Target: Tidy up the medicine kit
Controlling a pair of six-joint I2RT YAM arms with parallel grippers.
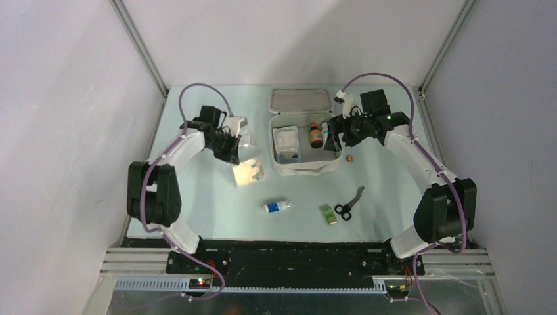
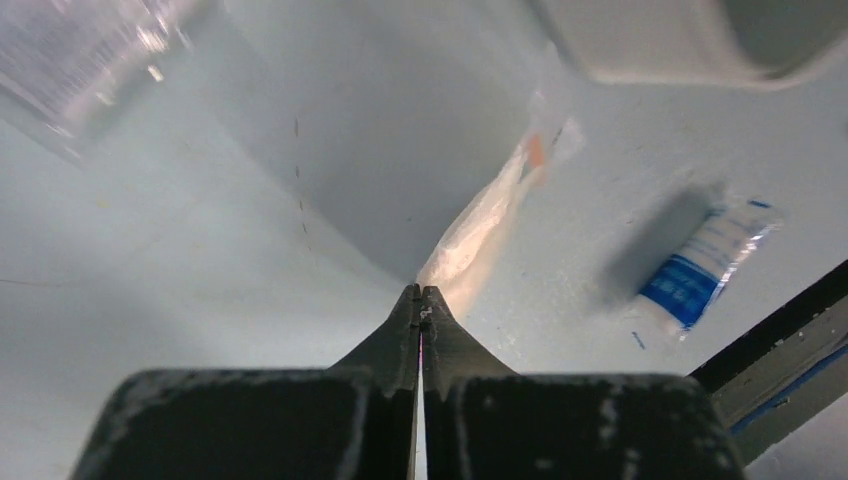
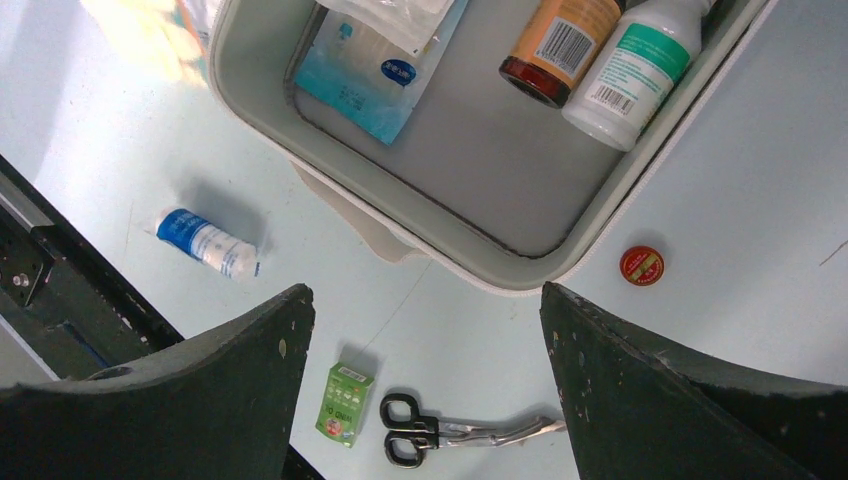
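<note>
The medicine kit lies open at the back centre, a white case with its lid flat behind it. It holds white gauze packs, a brown bottle and a white bottle. My left gripper hovers left of the kit, shut on the edge of a thin clear packet that trails from its tips. My right gripper hangs over the kit's right rim. Its jaws stand wide open with nothing between them.
In front of the kit lie a bandage roll with a blue label, a small green box and black-handled scissors. A small red tin sits right of the kit. A clear plastic bag lies beside the left gripper.
</note>
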